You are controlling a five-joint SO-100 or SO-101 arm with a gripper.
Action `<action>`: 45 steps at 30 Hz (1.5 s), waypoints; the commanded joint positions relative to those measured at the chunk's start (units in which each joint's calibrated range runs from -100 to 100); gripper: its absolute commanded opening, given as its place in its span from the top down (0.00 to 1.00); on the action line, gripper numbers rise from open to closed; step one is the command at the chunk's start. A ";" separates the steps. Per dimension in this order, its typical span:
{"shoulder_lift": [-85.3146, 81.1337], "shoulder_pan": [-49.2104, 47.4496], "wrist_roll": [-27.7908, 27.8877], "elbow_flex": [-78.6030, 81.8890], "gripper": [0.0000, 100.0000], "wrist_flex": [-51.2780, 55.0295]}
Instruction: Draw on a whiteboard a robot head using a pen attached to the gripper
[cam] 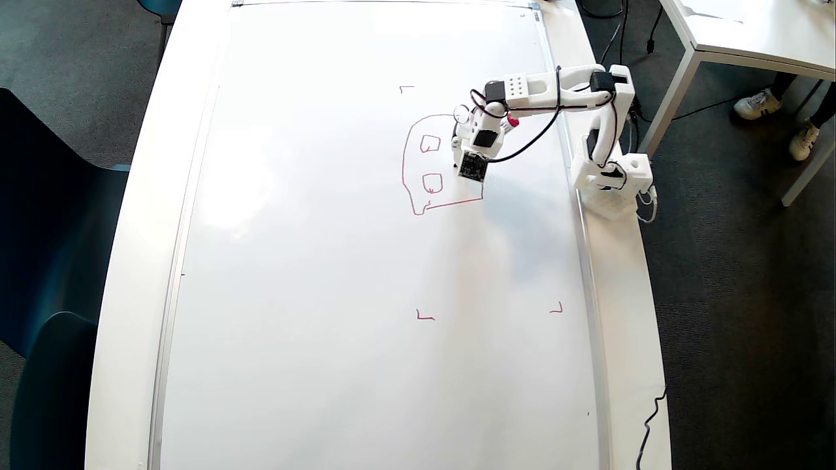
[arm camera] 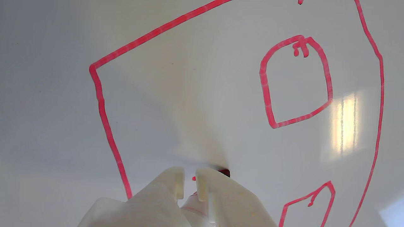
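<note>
Because the pen (cam: 509,123) is fixed to the gripper (arm camera: 189,184), jaws sit nearly closed w/ only a slit between; actual clamp can't be confirmed. Tip area meets the board (cam: 313,274) inside the head (cam: 431,163) outline, right of two squares in overhead view, presumably for the third.

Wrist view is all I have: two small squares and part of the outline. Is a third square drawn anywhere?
Observer: In the overhead view only two squares show inside the robot head; the gripper covers its right part.
Operator: Where on the board does it sit?
Observer: In the whiteboard's upper right part, close to the arm's base.
Operator: Can you see the pen's back end?
Observer: Yes, the pen's red end sticks out of the gripper toward the base.
</note>
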 commanded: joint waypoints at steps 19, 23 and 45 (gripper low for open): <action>0.23 4.97 1.28 -1.51 0.99 -0.06; -1.95 4.97 1.28 -0.15 0.99 0.20; -8.91 2.98 1.55 7.38 0.99 0.20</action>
